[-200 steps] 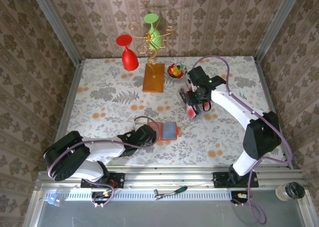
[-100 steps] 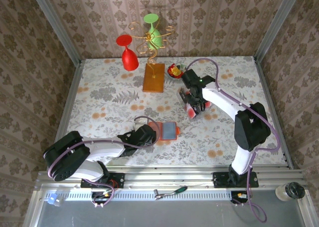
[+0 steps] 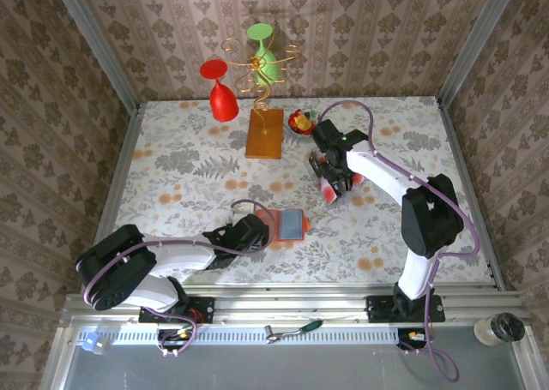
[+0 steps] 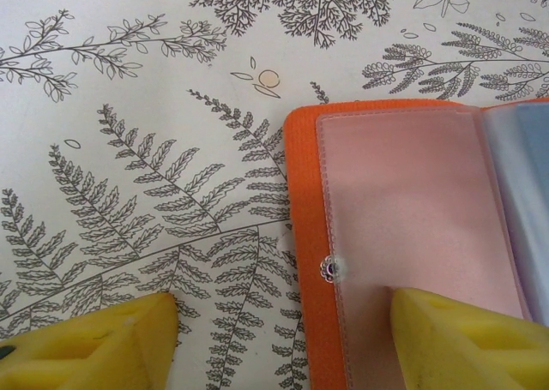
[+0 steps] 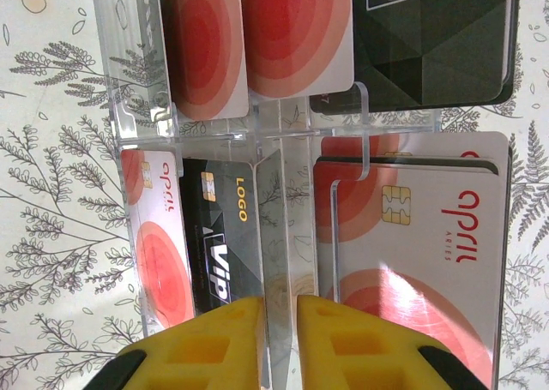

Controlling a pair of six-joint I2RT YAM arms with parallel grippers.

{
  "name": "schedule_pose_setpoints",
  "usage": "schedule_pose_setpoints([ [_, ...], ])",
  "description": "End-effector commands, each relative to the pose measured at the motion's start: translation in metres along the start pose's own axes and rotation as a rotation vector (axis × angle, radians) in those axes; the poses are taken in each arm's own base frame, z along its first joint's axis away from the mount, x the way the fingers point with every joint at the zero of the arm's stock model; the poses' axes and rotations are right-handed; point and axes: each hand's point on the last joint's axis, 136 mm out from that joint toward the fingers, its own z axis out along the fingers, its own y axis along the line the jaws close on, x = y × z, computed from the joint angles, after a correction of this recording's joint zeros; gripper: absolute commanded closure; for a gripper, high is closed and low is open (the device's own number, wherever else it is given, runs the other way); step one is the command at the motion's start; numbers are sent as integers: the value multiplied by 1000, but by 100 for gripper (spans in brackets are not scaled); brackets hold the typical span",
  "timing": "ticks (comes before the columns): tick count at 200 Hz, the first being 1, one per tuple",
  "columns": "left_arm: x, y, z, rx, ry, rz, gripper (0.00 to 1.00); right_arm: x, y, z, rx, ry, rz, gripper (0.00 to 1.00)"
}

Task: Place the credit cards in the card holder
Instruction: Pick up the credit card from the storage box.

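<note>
Left gripper: the left gripper [image 4: 283,347] sits low over the worktop [image 4: 129,107] at the near side. Its jaws are wide apart and hold nothing. One yellow finger is over bare worktop and the other lies over the holder's near flap, so they straddle its orange edge.
Card holder: the card holder [image 4: 302,236] lies open and flat, just beside the left gripper and about mid-worktop in the overhead view. The clear pocket in the wrist view looks empty, and the grey-blue panel runs off to its right.
Right gripper: the right gripper [image 5: 280,343] is farther back and to the right, down at a clear rack [image 5: 137,81]. Its jaws are drawn nearly together, and the rack's see-through middle wall between them appears to be pinched.
Credit cards: the credit cards [image 5: 412,261] stand in the rack's slots, well apart from the holder. Pinkish-white ones with red spots and dark ones with white lettering are mixed among them.
Farther back: a small bowl [image 3: 298,121] of red and yellow pieces stands just beyond the rack. An orange-brown block [image 3: 264,135] with a wire stand is to its left.
Progress: judged barely begun, since no card is seen in the holder.
Left to do: each card has to be lifted out of the rack, carried across and slid into a pocket.
</note>
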Motion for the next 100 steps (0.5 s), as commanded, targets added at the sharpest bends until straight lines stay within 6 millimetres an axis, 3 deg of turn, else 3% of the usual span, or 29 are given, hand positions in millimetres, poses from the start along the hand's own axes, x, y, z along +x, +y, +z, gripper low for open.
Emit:
schedule_pose_setpoints([
  [1,18,1,4,0,61,2,32,-5,0,-1,10,3,-31,80],
  [100,16,-1,5,1,61,2,32,-4,2,5,14,16,-50,89],
])
